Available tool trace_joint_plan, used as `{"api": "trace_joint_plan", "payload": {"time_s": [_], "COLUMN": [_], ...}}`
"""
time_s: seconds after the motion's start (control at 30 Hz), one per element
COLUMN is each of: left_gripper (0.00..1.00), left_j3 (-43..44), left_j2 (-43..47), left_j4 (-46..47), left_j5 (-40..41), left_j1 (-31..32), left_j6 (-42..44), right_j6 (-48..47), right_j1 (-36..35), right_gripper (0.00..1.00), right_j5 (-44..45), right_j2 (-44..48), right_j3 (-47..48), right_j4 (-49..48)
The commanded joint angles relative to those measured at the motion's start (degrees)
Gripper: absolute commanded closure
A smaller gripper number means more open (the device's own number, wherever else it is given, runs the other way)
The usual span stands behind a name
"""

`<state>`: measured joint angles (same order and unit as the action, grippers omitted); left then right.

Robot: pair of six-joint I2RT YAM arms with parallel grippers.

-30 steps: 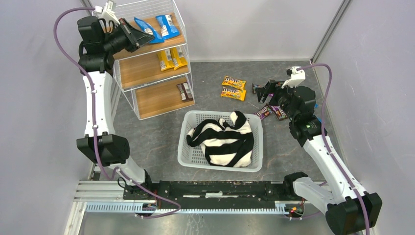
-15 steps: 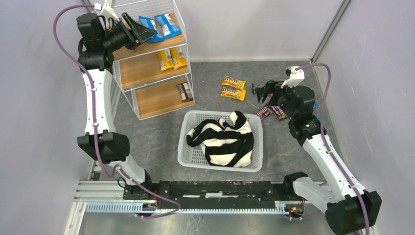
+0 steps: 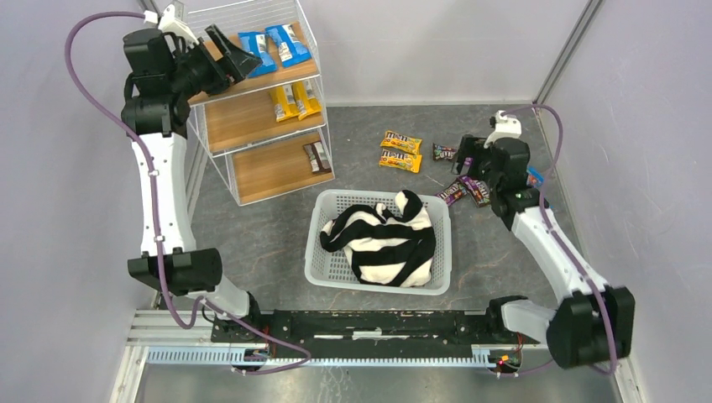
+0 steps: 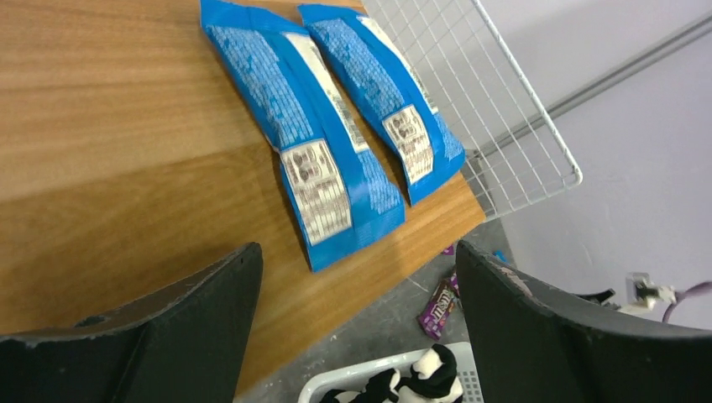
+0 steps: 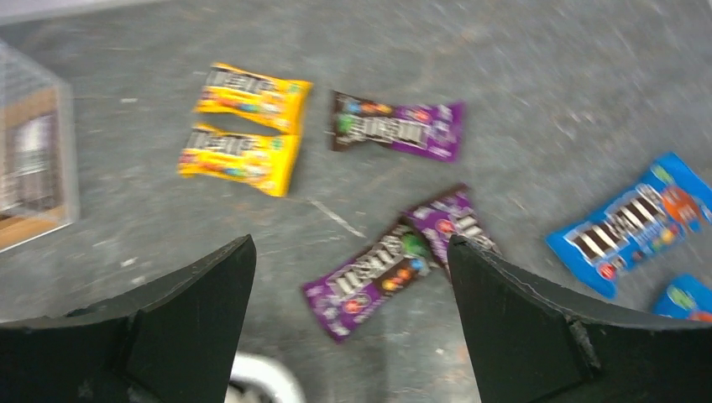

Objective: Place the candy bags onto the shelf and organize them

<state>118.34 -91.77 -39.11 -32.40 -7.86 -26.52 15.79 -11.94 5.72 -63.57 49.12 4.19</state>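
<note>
The shelf (image 3: pixel 220 128) stands at the back left. Two blue candy bags (image 4: pixel 302 126) (image 4: pixel 386 92) lie side by side on its top board. Yellow ones (image 3: pixel 295 101) are on the middle board and a dark one (image 3: pixel 316 156) on the bottom board. My left gripper (image 3: pixel 235 50) (image 4: pixel 357 252) hovers open just off the nearer blue bag, holding nothing. On the floor at right lie two yellow bags (image 5: pixel 239 158), three purple ones (image 5: pixel 369 281) and blue ones (image 5: pixel 634 222). My right gripper (image 3: pixel 467 161) (image 5: pixel 351 242) hangs open above the purple bags.
A white lattice basket (image 3: pixel 323 252) with a black-and-white striped cloth (image 3: pixel 382 239) sits mid-table, between the shelf and the loose bags. The shelf's wire side (image 4: pixel 504 126) rises right of the blue bags. Grey walls close in the back and the sides.
My left gripper has opened, let go of the blue bag on the top board and drawn back left. The right gripper has shifted slightly over the purple bags.
</note>
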Motion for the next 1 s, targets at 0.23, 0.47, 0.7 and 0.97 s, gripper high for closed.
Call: {"api": "trace_joint_plan", "payload": {"time_s": [0.23,0.47,0.7,0.97], "left_gripper": [0.01,0.0,0.0,0.0], "left_j3": [-2.9,-10.35,-20.17,-28.59], "left_j2": [9.43,16.9,22.62,22.63], "left_j4": [-8.16,-4.04,4.49,10.19], "left_j5": [17.57,17.6,3.33,-4.45], "left_j1": [15.68,26.93,31.46,32.83], "left_j6": [9.02,12.77,10.29,5.24], "right_j6": [3.58,5.3,4.71,4.5], "right_j1": [19.97,26.47,27.82,28.04], "right_gripper": [0.08,0.06,0.08,0.16], "right_j5": [9.35,8.91,8.08,7.3], "right_j2": [-24.64,-37.9,-46.64,-50.98], "right_j3": [14.06,25.61,31.8,30.42], "right_j4": [9.97,16.45,18.49,16.5]}}
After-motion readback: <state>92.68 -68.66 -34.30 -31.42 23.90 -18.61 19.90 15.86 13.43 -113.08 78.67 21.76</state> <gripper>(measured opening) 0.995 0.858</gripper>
